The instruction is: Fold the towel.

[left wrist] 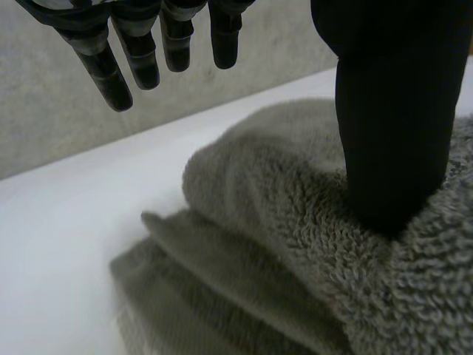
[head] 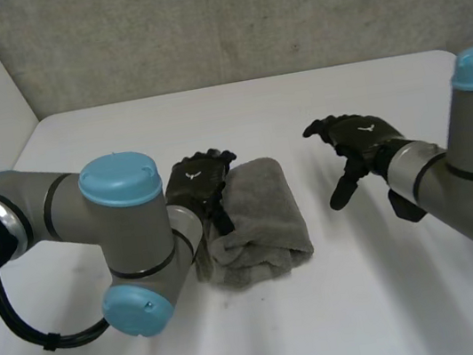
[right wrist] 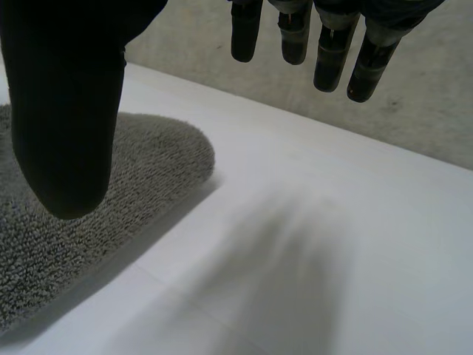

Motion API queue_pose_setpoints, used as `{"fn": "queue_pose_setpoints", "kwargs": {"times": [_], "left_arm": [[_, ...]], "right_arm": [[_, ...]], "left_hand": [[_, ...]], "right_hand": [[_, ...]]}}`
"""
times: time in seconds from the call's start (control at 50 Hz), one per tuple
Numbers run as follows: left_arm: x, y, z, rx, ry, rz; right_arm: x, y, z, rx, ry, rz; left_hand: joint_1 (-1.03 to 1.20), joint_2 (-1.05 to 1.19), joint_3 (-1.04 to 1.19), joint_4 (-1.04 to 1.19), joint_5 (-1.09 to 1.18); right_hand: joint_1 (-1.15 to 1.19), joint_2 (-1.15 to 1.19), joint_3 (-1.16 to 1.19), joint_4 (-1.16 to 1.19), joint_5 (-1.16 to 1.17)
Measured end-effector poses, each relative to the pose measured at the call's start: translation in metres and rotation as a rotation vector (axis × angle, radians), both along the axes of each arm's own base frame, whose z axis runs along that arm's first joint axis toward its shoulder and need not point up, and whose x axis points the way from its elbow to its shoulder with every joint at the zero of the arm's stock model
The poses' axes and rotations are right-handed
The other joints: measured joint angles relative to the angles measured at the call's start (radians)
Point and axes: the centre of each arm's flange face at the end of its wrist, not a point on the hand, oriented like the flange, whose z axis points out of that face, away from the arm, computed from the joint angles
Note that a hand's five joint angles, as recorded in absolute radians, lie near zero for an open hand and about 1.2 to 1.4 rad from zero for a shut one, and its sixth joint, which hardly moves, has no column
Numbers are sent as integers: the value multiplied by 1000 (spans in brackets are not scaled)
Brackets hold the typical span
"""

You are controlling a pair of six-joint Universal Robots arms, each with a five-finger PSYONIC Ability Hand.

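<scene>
A grey towel point(head: 257, 219) lies folded into a thick bundle in the middle of the white table point(head: 297, 105). My left hand point(head: 197, 184) rests at the towel's left edge, open, its fingers point(left wrist: 140, 55) straight above the table. Its thumb point(left wrist: 392, 133) presses down on the towel point(left wrist: 266, 222), whose folded layers show under the palm. My right hand point(head: 357, 145) hovers open to the right of the towel, clear of it. From the right wrist, its fingers point(right wrist: 325, 44) hang straight above bare table and its thumb point(right wrist: 66, 111) is over the towel's rounded edge point(right wrist: 148, 163).
A grey wall point(head: 238, 15) rises behind the table's far edge. My left arm point(head: 109, 225) lies across the near left of the table, and my right arm point(head: 470, 176) comes in at the near right.
</scene>
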Motion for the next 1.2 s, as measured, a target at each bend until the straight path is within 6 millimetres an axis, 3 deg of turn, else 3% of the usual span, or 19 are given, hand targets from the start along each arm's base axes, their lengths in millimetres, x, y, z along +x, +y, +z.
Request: {"fn": "queue_pose_setpoints", "kwargs": {"times": [0.1,0.16,0.36,0.62,0.78,0.84,0.88,0.98,1.2], "left_arm": [[10,-1,-7,26,-31,24],[27,-3,-12,52,-70,68],[62,-7,-18,57,-178,191],[73,4,-27,61,-202,213],[71,2,-17,23,-173,215],[69,-1,7,-34,-129,218],[69,-2,12,-45,-119,218],[68,-1,66,-164,-25,219],[75,18,138,-318,96,223]], "right_arm": [[14,0,-8,9,12,37],[33,3,-19,28,27,87],[64,11,-41,58,42,169],[74,5,-67,90,71,187],[78,7,-65,74,81,204],[78,8,-45,29,66,204],[78,8,-40,18,62,202],[69,10,8,-84,25,160],[38,21,95,-330,-21,-37]], "left_hand": [[0,0,0,0,0],[0,0,0,0,0],[0,0,0,0,0],[0,0,0,-1,0],[0,0,0,-1,0],[0,0,0,-1,0],[0,0,0,-1,0],[0,0,0,-1,0],[0,0,0,-1,0]], "right_hand": [[0,0,0,0,0],[-1,0,0,0,0],[-1,0,0,0,0],[-1,0,0,0,0],[-2,0,0,0,0],[-2,0,0,0,-1],[-2,0,0,0,-1],[-2,0,0,0,-1],[-2,0,0,0,-1]]}}
